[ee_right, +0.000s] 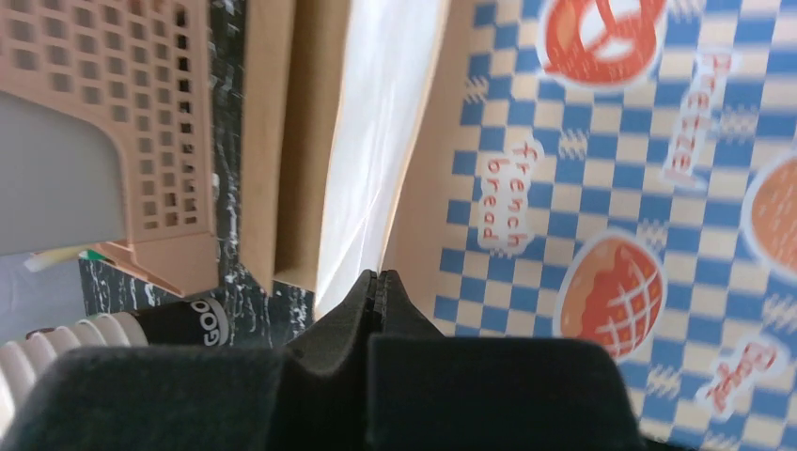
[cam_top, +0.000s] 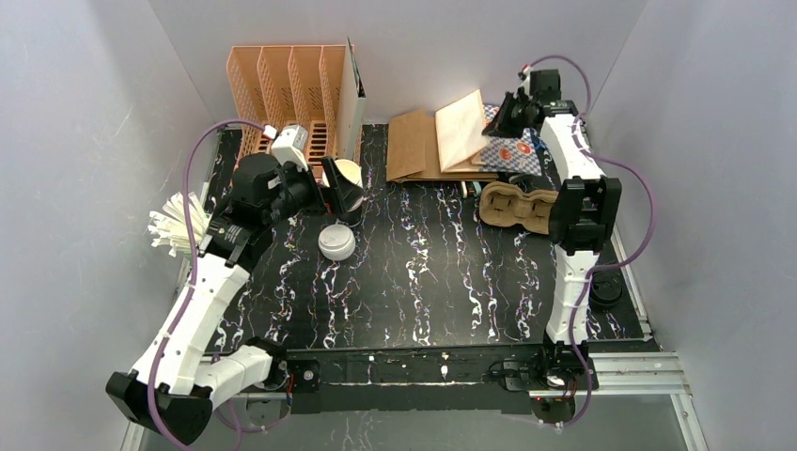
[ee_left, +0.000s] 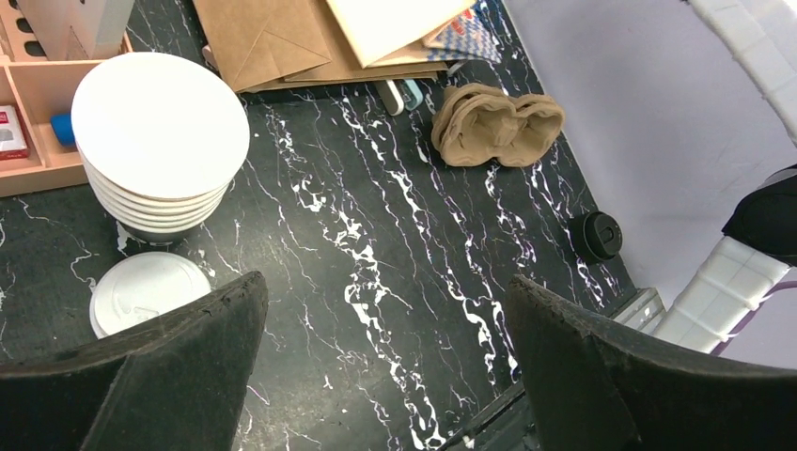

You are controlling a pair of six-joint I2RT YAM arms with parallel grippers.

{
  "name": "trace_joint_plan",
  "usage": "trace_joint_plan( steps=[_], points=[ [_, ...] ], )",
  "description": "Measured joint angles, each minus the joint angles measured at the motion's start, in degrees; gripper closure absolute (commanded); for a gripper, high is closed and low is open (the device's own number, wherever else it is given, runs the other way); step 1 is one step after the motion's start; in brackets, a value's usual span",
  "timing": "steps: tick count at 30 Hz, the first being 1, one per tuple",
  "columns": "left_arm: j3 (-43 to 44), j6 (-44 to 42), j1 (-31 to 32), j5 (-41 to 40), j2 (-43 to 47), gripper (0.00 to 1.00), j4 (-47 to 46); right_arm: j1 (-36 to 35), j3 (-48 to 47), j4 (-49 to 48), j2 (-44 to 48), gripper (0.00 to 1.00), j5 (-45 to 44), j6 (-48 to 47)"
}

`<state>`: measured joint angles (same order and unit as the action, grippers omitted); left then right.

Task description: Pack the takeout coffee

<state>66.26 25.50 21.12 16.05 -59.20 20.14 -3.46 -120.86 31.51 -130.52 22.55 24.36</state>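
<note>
At 1 o'clock on tabletop [cam_top: 423, 282]: blue-checked printed paper [ee_right: 601, 188] reads "french bread", "Pretzel", "Bagel" | right hand [ee_right: 381, 282] clenched, grip unclear | left hand [ee_left: 385, 282] released.

Pretty bare setup, plain pale grey walls [cam_top: 85, 113] box in three sides of a black marble-look tabletop [cam_top: 423, 282] with white veins, soft even light, aluminium rail [cam_top: 630, 371] along the near edge.
</note>
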Motion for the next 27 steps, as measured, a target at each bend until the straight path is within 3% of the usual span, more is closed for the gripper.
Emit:
trace_joint_plan(
  steps=[5,15,19,27],
  points=[
    [0.9,-0.55,0.0,-0.46,2.62,0.05,1.92,-0.61,-7.76,3.85,4.87,0.99,-1.97,-3.06],
    [1.16,-1.27,0.0,-1.03,5.09,0.05,4.9,-9.7,0.55,5.81,34.42,0.99,-10.01,-8.74],
    [1.16,-1.18,0.0,-0.83,5.09,0.05,5.11,-12.81,9.9,6.21,45.44,0.99,-11.06,-7.98],
    [0.44,0.11,0.0,1.79,3.96,0.05,5.22,-16.68,39.63,6.8,64.17,0.99,-9.92,-0.52]
  ],
)
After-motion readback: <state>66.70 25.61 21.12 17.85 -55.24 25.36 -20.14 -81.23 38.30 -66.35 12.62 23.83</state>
